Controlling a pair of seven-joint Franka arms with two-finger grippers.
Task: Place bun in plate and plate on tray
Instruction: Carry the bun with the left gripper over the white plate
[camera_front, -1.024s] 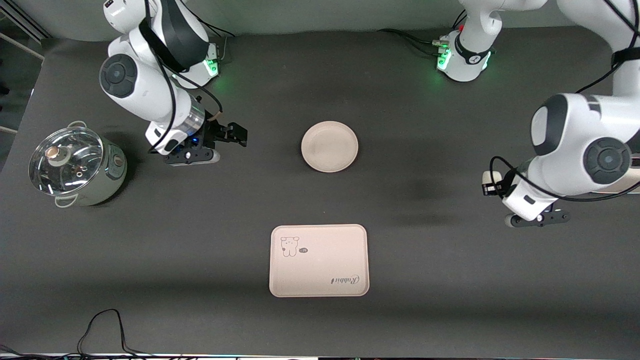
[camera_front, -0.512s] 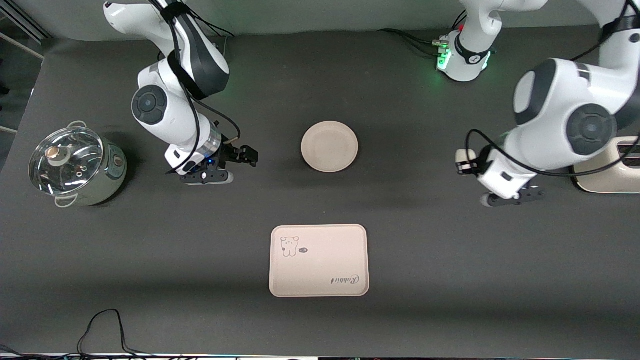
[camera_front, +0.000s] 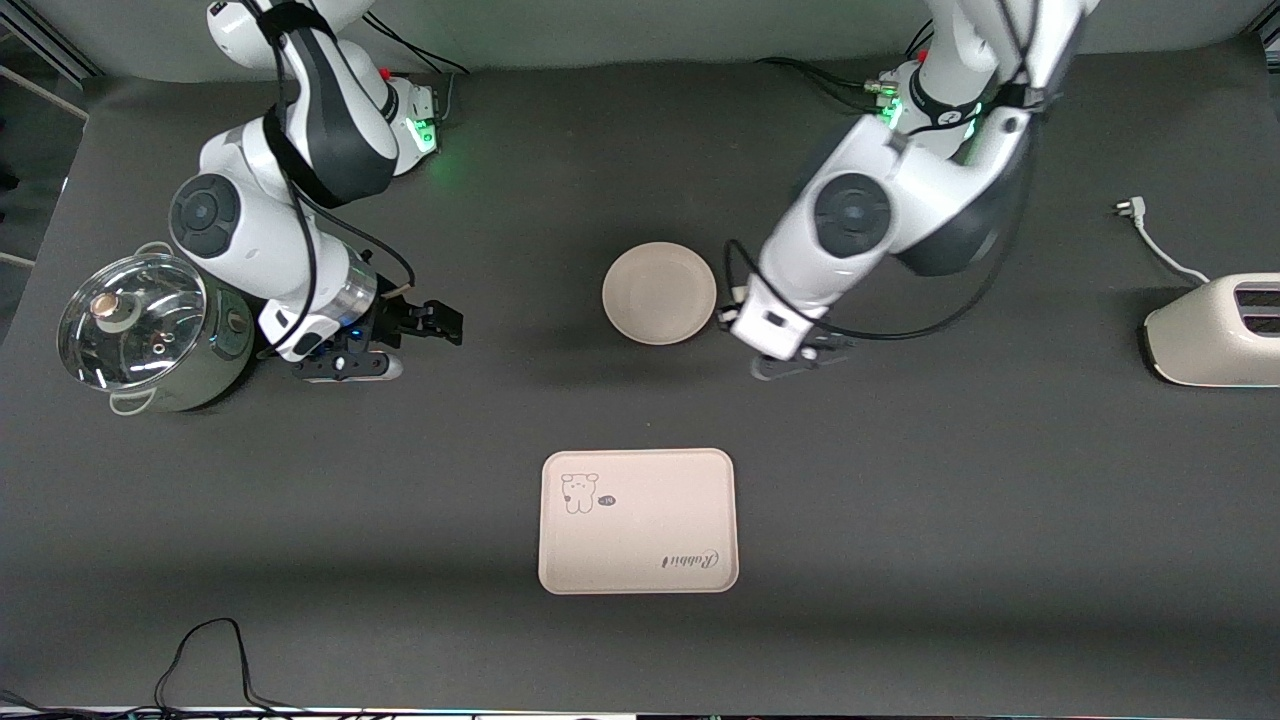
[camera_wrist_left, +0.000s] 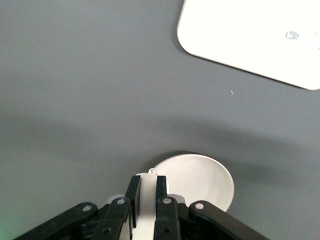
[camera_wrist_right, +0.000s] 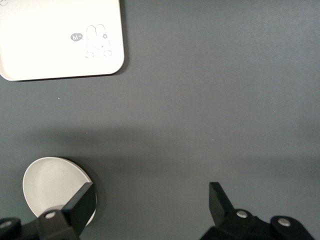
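You have the left gripper (camera_wrist_left: 146, 202) clamped on the bun (camera_wrist_left: 146, 195), just past the plate's (camera_front: 659, 293) rim toward the left arm's end. Bring it over the plate's centre, lower it close, then release. The bun's long axis runs along the fingers, toward the plate. The tray (camera_front: 638, 521) lies nearer the camera. The right gripper (camera_front: 418, 328) waits, spread wide, beside the lidded pot (camera_front: 150, 331).

White bun (camera_wrist_left: 148, 200) gripped over round plate (camera_front: 659, 293); tray (camera_front: 638, 521) nearer.
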